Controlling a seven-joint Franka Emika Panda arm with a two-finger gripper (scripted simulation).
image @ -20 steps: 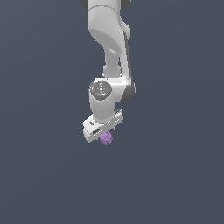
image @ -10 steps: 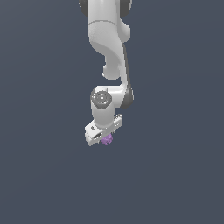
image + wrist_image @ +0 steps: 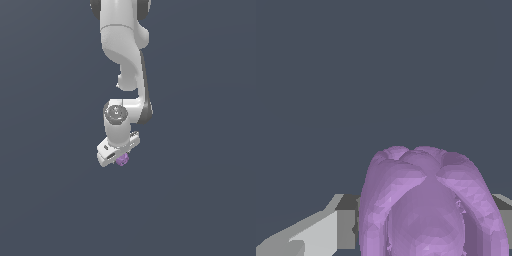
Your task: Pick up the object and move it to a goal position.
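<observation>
The object is a small purple lumpy blob [image 3: 122, 159] that sits right under the white hand of my arm in the exterior view. My gripper [image 3: 121, 158] is shut on it; most of the blob is hidden behind the hand. In the wrist view the purple object [image 3: 428, 205] fills the near middle, with a grey finger [image 3: 321, 232] on one side and the edge of the other finger [image 3: 503, 215] on the opposite side, both close against it.
The white arm [image 3: 125, 60] hangs down from the top of the exterior view. A plain dark grey-blue surface [image 3: 200, 200] lies all around. No other objects show.
The arm and gripper have moved slightly toward the exterior view's right and a little down, while the purple object has stayed where it was. The fingers have closed in on the object.
</observation>
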